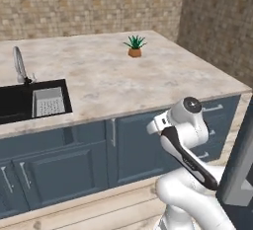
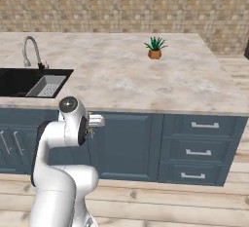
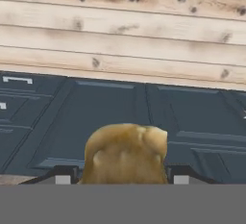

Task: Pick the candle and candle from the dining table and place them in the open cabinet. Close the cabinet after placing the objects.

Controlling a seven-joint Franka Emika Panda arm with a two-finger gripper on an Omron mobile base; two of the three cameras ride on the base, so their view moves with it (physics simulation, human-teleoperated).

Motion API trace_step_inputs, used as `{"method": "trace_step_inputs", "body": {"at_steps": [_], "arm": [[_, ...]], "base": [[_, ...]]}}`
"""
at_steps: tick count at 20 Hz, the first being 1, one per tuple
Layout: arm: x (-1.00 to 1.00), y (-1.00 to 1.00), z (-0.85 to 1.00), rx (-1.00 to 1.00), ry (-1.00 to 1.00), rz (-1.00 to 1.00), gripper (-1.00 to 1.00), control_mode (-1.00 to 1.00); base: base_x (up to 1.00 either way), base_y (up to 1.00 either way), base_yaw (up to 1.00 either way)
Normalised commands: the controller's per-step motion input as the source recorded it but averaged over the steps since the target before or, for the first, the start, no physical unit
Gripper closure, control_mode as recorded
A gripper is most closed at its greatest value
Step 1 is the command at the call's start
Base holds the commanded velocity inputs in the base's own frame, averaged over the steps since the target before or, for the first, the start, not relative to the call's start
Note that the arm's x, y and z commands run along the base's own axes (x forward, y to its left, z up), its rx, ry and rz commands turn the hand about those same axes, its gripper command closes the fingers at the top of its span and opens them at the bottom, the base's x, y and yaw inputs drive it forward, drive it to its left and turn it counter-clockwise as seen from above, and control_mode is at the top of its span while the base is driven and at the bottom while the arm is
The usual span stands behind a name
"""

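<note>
A squat, ribbed yellow-gold candle (image 3: 126, 153) sits between my two dark fingertips in the hand view, and my gripper (image 3: 122, 176) is shut on it. Behind it the hand view takes in blue-grey cupboard fronts and plank flooring. The arm is folded up in front of the dining table (image 1: 123, 83), with its hand (image 1: 158, 124) held below the tabletop's front edge, before the cupboard doors. From the right the same hand (image 2: 95, 121) juts out beside the elbow. The fingers themselves are hidden in both base views.
A spiky green plant in an orange pot (image 1: 134, 46) stands far back on the table. A black sink (image 1: 29, 100) with a curved tap (image 1: 20, 65) lies at the left. Drawers (image 2: 204, 148) fill the right end. A dark blue-grey panel (image 1: 241, 165) rises close at the right.
</note>
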Motion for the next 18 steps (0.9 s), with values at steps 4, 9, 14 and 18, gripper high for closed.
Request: {"method": "trace_step_inputs", "body": {"at_steps": [4, 9, 14, 18], "arm": [[0.00, 0.00, 0.00, 0.00, 0.00, 0.00, 1.00, 1.00], [0.00, 0.00, 0.00, 0.00, 0.00, 0.00, 1.00, 1.00], [0.00, 0.00, 0.00, 0.00, 0.00, 0.00, 1.00, 1.00], [0.00, 0.00, 0.00, 0.00, 0.00, 0.00, 1.00, 1.00]], "base": [[-0.10, 0.34, 0.53], [-0.03, -0.41, 0.38], [-0.08, -0.96, 0.11], [-0.20, -0.65, 0.24]]}}
